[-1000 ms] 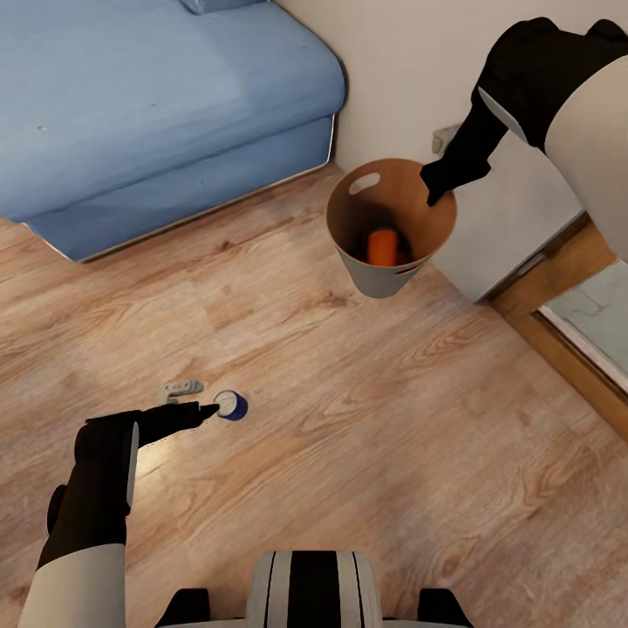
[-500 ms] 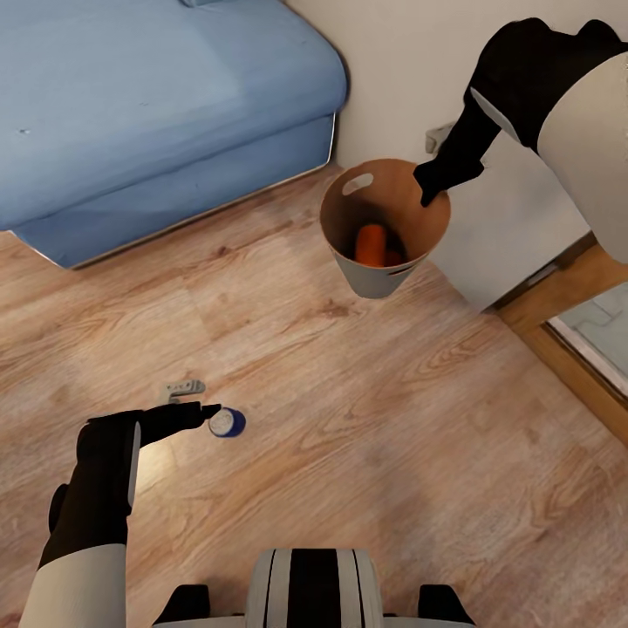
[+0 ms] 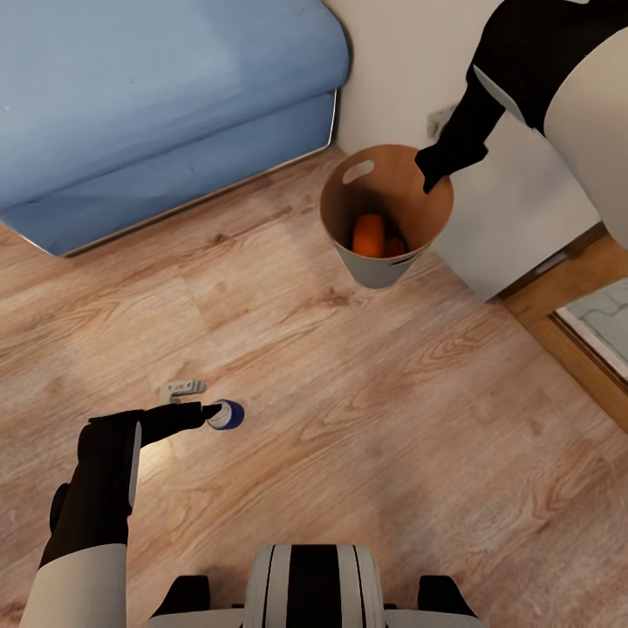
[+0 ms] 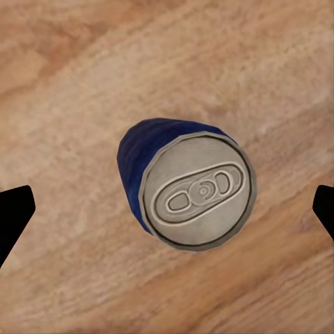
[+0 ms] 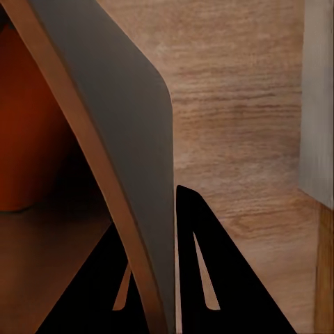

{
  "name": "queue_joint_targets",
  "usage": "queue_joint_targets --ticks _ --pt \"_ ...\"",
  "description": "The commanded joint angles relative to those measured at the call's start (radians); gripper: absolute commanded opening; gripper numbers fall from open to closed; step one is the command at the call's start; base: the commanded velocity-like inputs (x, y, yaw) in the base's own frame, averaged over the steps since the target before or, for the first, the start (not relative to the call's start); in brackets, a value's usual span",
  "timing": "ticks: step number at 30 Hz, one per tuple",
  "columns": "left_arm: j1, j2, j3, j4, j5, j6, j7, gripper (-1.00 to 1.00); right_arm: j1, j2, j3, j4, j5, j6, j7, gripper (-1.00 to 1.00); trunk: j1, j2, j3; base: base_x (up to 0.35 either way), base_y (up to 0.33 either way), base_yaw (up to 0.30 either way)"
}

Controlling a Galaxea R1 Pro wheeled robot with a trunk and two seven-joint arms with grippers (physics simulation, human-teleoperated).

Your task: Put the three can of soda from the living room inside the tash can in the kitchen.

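One blue soda can with a silvery top [image 4: 188, 188] stands upright on the pale wood-plank floor [image 3: 366, 436] between the wide-open fingers of the left gripper [image 3: 209, 411], which has edged over it in the past second. The right gripper [image 3: 429, 177] stays clamped on the rim of the grey, brown-lined bin [image 3: 377, 269], holding an orange can [image 3: 368, 235] and perhaps a second. A blue sofa [image 3: 157, 96] and white wall [image 3: 392, 61] stand behind.

Blue soda can [image 3: 228, 414] upright on floor; orange can [image 3: 368, 235] inside lifted trash can [image 3: 384, 266].
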State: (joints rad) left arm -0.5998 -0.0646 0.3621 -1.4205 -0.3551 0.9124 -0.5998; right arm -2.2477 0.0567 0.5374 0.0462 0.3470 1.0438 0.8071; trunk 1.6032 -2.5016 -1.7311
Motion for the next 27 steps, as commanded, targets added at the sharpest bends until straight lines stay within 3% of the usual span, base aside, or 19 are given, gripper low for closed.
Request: queue_joint_targets --ticks 1,5,16,27 --pt "0.0 0.0 0.0 0.0 0.0 0.0 0.0 1.0 -0.003 0.0 -0.008 0.0 -0.009 0.003 0.004 -1.0 0.0 0.0 -0.001 0.0 0.0 0.0" --pt "0.0 0.0 0.0 0.001 0.0 -0.001 0.0 1.0 -0.023 0.001 -0.005 0.0 -0.009 0.003 0.008 -1.0 0.0 0.0 -0.004 0.0 0.0 0.0" --pt "0.0 -0.008 0.0 0.002 -0.002 -0.001 0.017 1.0 -0.035 0.005 -0.004 0.0 -0.009 0.003 0.012 -1.0 0.005 -0.003 -0.057 0.0 0.0 0.0" --pt "0.003 -0.009 -0.008 0.001 -0.001 -0.001 0.023 1.0 -0.035 0.005 -0.002 0.0 -0.009 0.003 0.012 -1.0 0.005 -0.003 -0.065 0.074 0.0 0.0"
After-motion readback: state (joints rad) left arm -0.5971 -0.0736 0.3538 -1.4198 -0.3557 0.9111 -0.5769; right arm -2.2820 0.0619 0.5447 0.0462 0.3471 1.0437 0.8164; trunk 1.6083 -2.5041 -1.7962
